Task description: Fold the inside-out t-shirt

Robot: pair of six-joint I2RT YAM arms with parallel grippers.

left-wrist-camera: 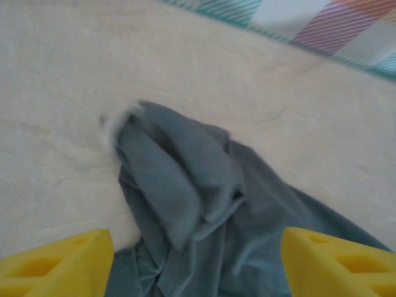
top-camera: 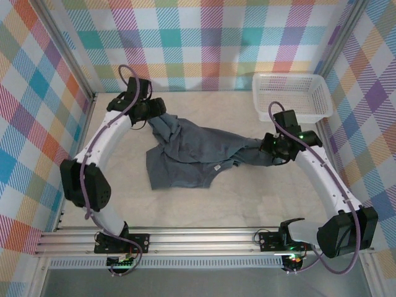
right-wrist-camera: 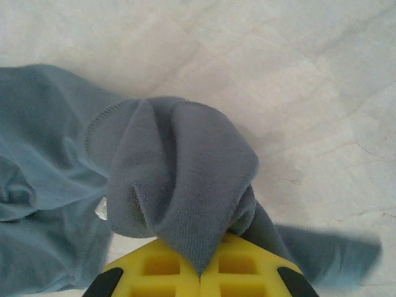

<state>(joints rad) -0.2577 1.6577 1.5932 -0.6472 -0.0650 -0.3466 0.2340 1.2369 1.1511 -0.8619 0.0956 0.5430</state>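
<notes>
The inside-out t-shirt (top-camera: pixel 192 151) lies crumpled across the middle of the table, dark slate-grey, with a small tag (top-camera: pixel 217 167) near its front edge. My left gripper (top-camera: pixel 156 110) is at the shirt's far-left end. In the left wrist view its yellow fingers (left-wrist-camera: pixel 59 266) stand wide apart, and a bunched fold of the t-shirt (left-wrist-camera: pixel 179 192) is falling loose below them. My right gripper (top-camera: pixel 270 147) is at the shirt's right end. The right wrist view has its jaws pressed together, pinching a peak of the t-shirt (right-wrist-camera: pixel 185 185).
A white mesh basket (top-camera: pixel 291 93) stands at the back right, close behind the right arm. The table is walled by checked panels on three sides. Bare table surface (top-camera: pixel 204 204) lies in front of the shirt.
</notes>
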